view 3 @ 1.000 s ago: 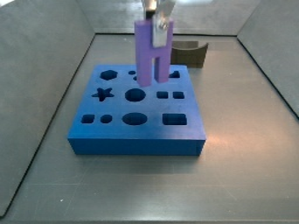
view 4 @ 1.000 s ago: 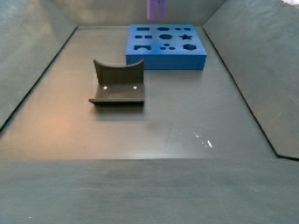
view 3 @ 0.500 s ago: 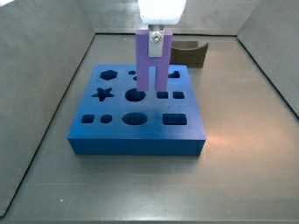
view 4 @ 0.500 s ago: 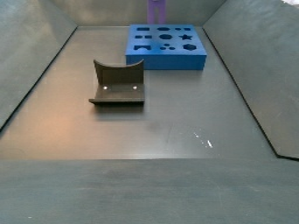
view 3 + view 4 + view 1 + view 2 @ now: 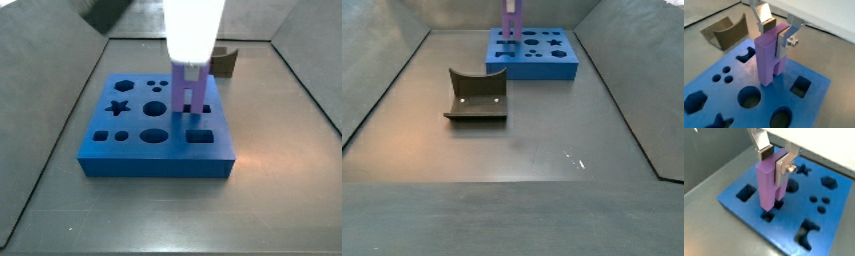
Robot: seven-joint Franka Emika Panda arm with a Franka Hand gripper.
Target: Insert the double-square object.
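Observation:
My gripper (image 5: pixel 776 30) is shut on the upper end of the double-square object (image 5: pixel 769 55), a tall purple peg held upright with its two square prongs pointing down. The peg stands over the blue block (image 5: pixel 747 82) with shaped holes. In a wrist view the prong tips (image 5: pixel 768 209) are at two small square holes in the block's top; I cannot tell whether they have entered. In one side view the peg (image 5: pixel 187 90) (image 5: pixel 512 18) rises from the block (image 5: pixel 147 140) (image 5: pixel 536 60) under the white gripper body (image 5: pixel 195 30).
A dark grey curved block (image 5: pixel 476 95) stands on the grey floor away from the blue block, also seen in a wrist view (image 5: pixel 724 31) and behind the block (image 5: pixel 225 62). Sloping grey walls (image 5: pixel 376 80) enclose the floor.
The gripper has come down with the peg and shifted slightly toward the block's right side; the prongs have dropped from well above the block to its top face.

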